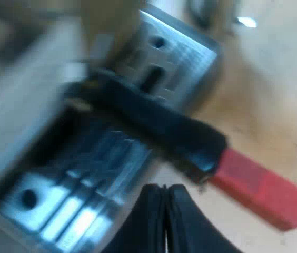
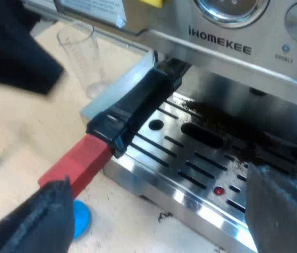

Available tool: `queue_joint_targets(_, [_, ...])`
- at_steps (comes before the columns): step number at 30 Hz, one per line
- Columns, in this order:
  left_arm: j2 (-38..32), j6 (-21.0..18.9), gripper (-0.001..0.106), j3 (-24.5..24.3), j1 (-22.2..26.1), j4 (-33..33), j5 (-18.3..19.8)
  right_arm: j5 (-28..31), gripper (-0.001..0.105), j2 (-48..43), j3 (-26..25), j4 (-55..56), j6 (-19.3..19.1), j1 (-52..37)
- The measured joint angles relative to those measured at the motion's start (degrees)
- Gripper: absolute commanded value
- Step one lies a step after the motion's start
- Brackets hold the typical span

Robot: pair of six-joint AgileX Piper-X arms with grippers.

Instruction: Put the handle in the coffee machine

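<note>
Where: the holder's dark handle (image 2: 132, 105) slants out from under the espresso machine (image 2: 227, 47) front, over the corner of the drip tray (image 2: 190, 174); its head is hidden up under the machine, so I cannot tell whether it is locked.
Look: a black, blocky grip ending in a square red end (image 2: 77, 161), which juts past the tray over the counter (image 2: 22, 137).
Handling: judged stiff and fairly heavy at the metal head; smooth plastic, so it could slip. Best gripped across the flat sides of the black part, near the red end, for leverage in a twist.
Left claw (image 1: 165, 221): fingers pressed together, empty, just short of the red end.
Right claw (image 2: 159, 221): fingers spread wide, empty, facing the tray, one finger beside the red end.
Nearby: measuring glass (image 2: 80, 52) beside the machine; blue tamper (image 2: 81, 219) under the red end; coffee grounds (image 2: 227, 132) strewn on the tray.
</note>
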Motion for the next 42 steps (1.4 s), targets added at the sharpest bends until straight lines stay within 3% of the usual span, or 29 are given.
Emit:
queue_joint_targets(2, [-2.2,0.0,0.004,0.0,1.7,1.0,-0.2,-0.3,0.070,-0.1,-1.1,2.7,0.0,0.0])
queue_joint_targets(4, [-4.5,0.0,0.015,0.0,3.2,2.3,-0.2,-1.0,0.070,-0.1,-2.4,5.2,0.0,0.0])
queue_joint_targets(6, [-7.1,-0.8,0.038,-0.2,4.7,4.3,-0.4,-1.9,0.070,-0.1,-4.0,8.2,0.0,0.0])
queue_joint_targets(9, [-10.1,-1.9,0.058,-1.4,6.0,6.0,-1.3,-2.3,0.070,-0.1,-6.2,11.1,0.0,0.0])
queue_joint_targets(10, [-10.5,-2.2,0.059,-1.8,6.3,6.3,-1.4,-2.3,0.070,-0.1,-6.5,11.5,0.0,0.0])
queue_joint_targets(17, [-13.6,-4.3,0.061,-9.8,7.1,7.0,-2.8,-7.7,0.070,-0.1,-13.0,18.4,-0.5,-6.7])
queue_joint_targets(20, [-13.6,-9.0,0.061,-14.1,7.1,6.9,-6.0,-8.0,0.070,-0.2,-15.9,22.3,-0.5,-12.3])
queue_joint_targets(26, [-13.9,-10.6,0.061,-19.5,7.1,3.4,-11.3,-11.5,0.070,-0.6,-20.8,31.6,-1.8,-26.6])
queue_joint_targets(30, [-15.2,-12.2,0.061,-20.6,7.1,3.6,-19.4,-12.6,0.070,-2.2,-20.2,35.4,-2.0,-37.2])
queue_joint_targets(36, [-19.1,-12.4,0.061,-20.4,7.1,7.7,-26.3,-12.7,0.070,-8.4,-16.4,35.4,-4.7,-50.6])
queue_joint_targets(42, [-25.8,-12.4,0.061,-19.9,7.1,8.9,-34.8,-12.7,0.070,-17.6,-10.8,35.4,-7.6,-57.7])
